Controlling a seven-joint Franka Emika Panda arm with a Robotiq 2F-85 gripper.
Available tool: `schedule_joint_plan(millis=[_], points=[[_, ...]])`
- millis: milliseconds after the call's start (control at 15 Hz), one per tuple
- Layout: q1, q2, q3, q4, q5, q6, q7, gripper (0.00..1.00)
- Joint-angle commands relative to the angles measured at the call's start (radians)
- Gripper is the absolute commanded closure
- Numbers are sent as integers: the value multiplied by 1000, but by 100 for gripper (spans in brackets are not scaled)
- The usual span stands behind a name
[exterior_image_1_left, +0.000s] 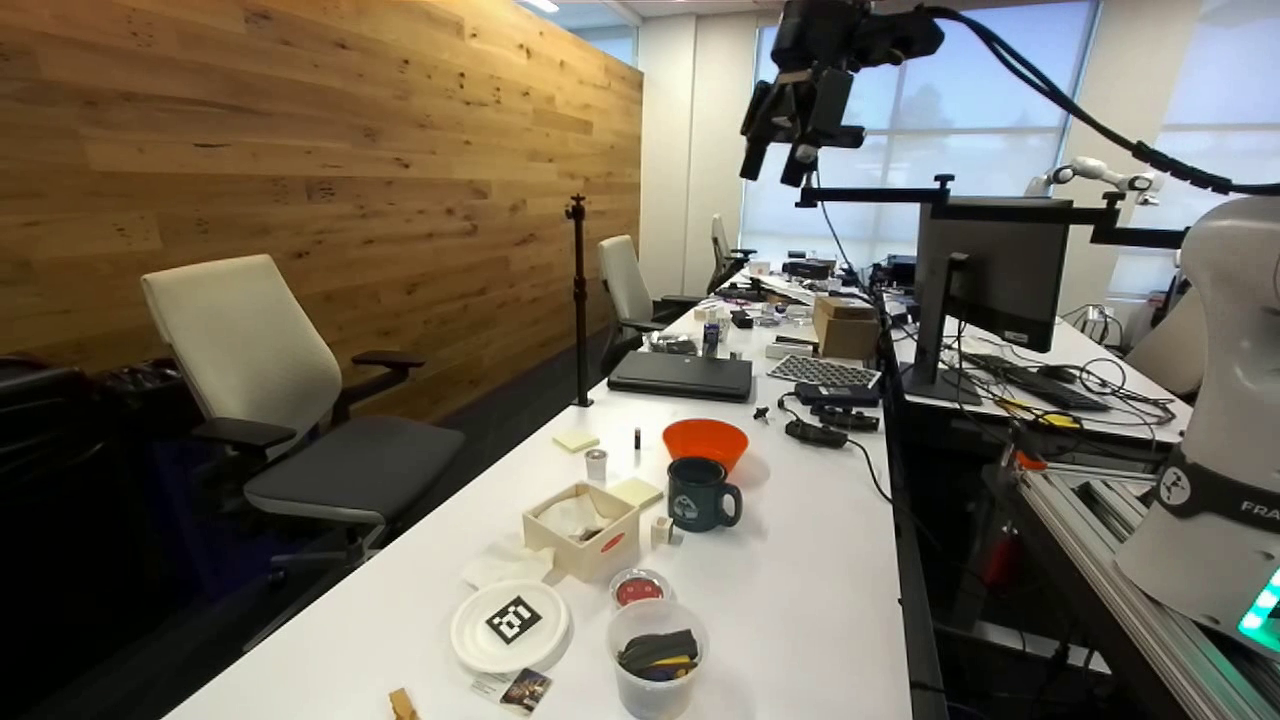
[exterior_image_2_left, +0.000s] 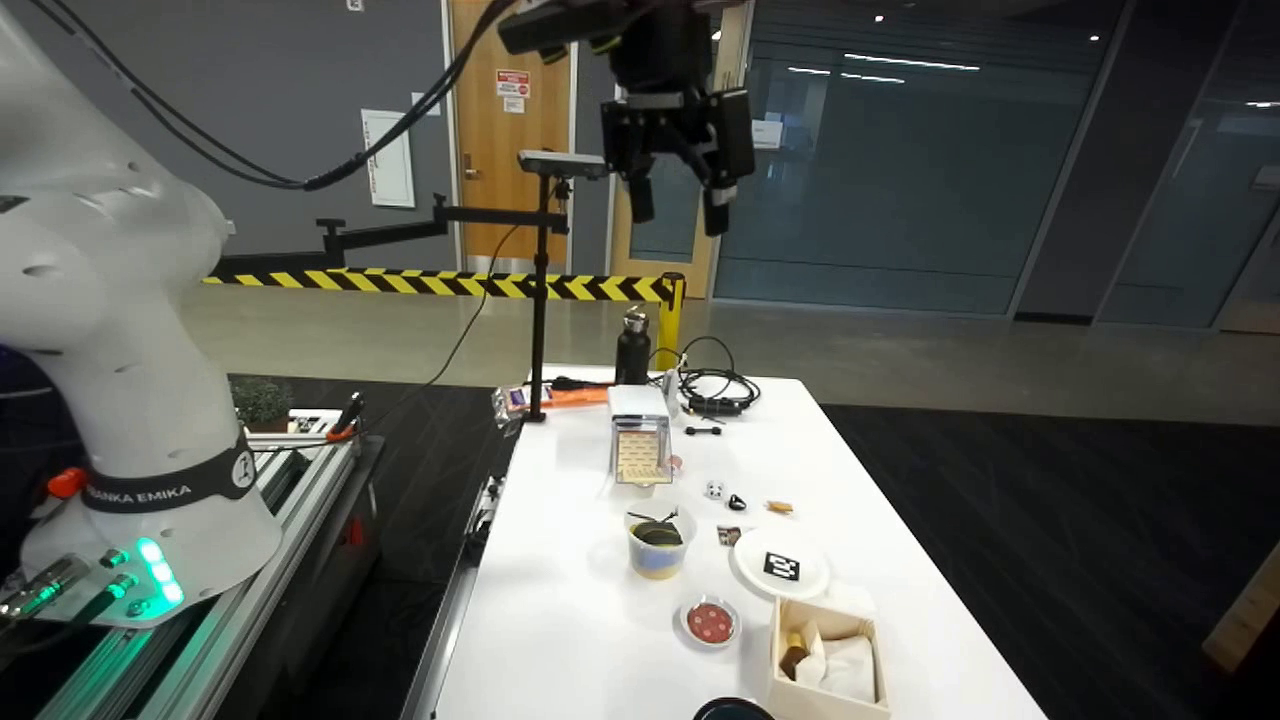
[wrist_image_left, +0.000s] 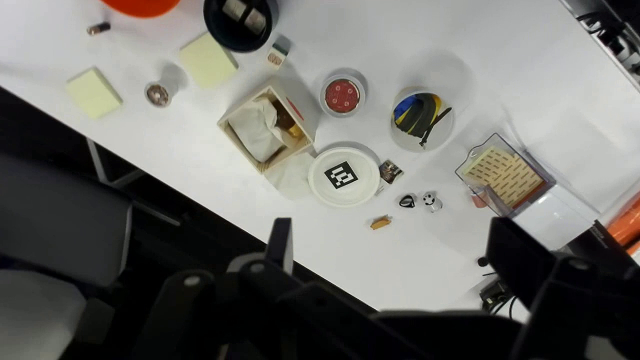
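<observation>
White table (exterior_image_1_left: 800, 580): lies well below the jaws.
Gripper (exterior_image_2_left: 680, 215): raised; jaws stand wide apart.
Tan piece (wrist_image_left: 381, 222): on the table, below the jaws; appears between the fingertips in the wrist view.
White lid (wrist_image_left: 345, 192): beyond the fingertips; marker (wrist_image_left: 341, 175) faces up.
Pale box (exterior_image_1_left: 580, 560): farther out, past the lid.

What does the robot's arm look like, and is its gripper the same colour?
The arm is smooth, rounded and white. Low down it wears a dark band that says EMIKA, with bright green lights below. Long black cables stretch toward the gripper. That part isn't white: it's black and chunky, with two blocky fingers.
</observation>
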Motion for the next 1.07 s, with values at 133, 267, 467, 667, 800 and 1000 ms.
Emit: schedule_joint_plan(millis=[133,267,467,667,800,1000], points=[[38,271,52,192,51,82,-176,0],[24,358,87,254,56,100,-191,0],[-5,483,141,357,34,99,-117,0],[-24,570,187,437,18,85,-2,0],[-35,611,209,481,24,64,76,0],[-52,600,236,445,10,95,55,0]])
